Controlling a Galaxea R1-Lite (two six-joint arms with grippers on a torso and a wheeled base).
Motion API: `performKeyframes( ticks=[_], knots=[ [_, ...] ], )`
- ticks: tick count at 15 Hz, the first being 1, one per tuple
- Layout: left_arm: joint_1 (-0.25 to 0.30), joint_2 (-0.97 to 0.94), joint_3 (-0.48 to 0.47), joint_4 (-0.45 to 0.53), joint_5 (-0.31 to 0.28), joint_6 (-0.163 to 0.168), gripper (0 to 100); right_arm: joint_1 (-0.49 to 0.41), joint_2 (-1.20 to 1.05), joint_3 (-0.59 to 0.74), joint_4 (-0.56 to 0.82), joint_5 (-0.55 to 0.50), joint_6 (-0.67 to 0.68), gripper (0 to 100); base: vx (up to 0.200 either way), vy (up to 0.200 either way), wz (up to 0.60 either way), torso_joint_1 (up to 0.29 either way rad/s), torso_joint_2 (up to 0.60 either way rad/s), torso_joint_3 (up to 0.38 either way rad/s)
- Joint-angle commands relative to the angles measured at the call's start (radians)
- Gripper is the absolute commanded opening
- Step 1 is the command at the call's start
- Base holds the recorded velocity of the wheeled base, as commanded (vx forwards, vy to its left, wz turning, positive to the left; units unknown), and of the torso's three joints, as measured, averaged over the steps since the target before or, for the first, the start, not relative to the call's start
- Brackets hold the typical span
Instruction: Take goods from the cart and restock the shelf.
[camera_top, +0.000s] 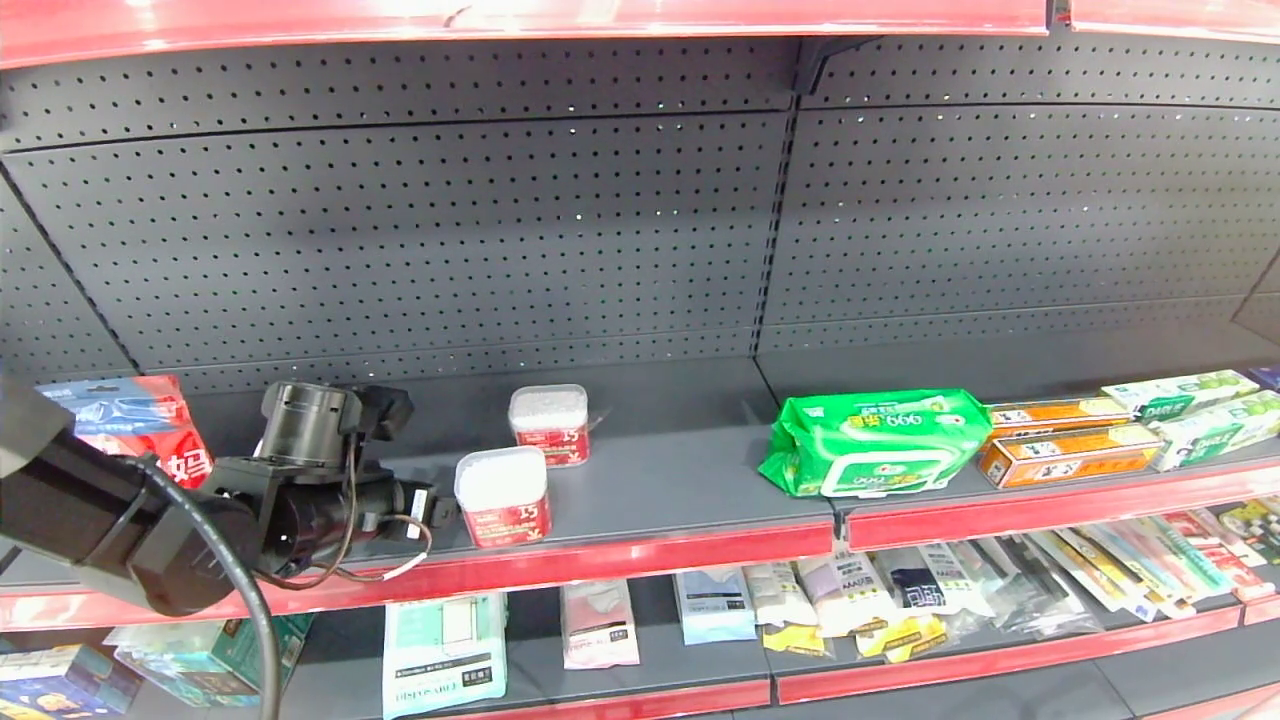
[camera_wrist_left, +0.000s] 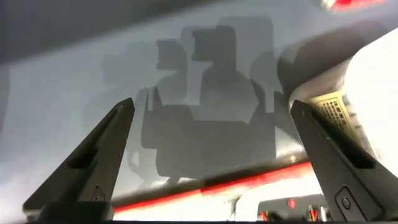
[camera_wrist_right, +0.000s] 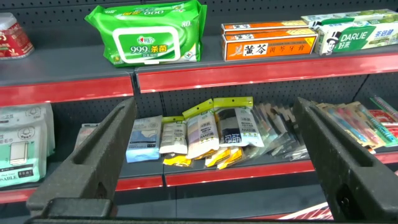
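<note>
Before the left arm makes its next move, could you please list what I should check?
1. Open left gripper: ok.
2. Upright front jar on shelf: ok.
3. Gap between front jar and left gripper's fingers: cannot tell.
4. Upright rear jar: ok.
5. Open, empty right gripper: ok.
</note>
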Motion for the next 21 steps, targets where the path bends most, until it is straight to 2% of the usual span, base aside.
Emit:
performKeyframes(
  ticks=[1, 21],
  knots=[
    [-0.007, 0.016, 0.0, -0.027, 0.0, -0.001, 100, 0.0, 0.002, 0.0, 0.0, 0.0, 0.0, 100, 0.0, 0.0, 0.0, 0.0, 0.0, 0.0],
    [-0.053, 0.043, -0.049, -0.04, 0.008, -0.003, 100, 0.0, 0.002, 0.0, 0.0, 0.0, 0.0, 100, 0.0, 0.0, 0.0, 0.0, 0.0, 0.0]
  ],
)
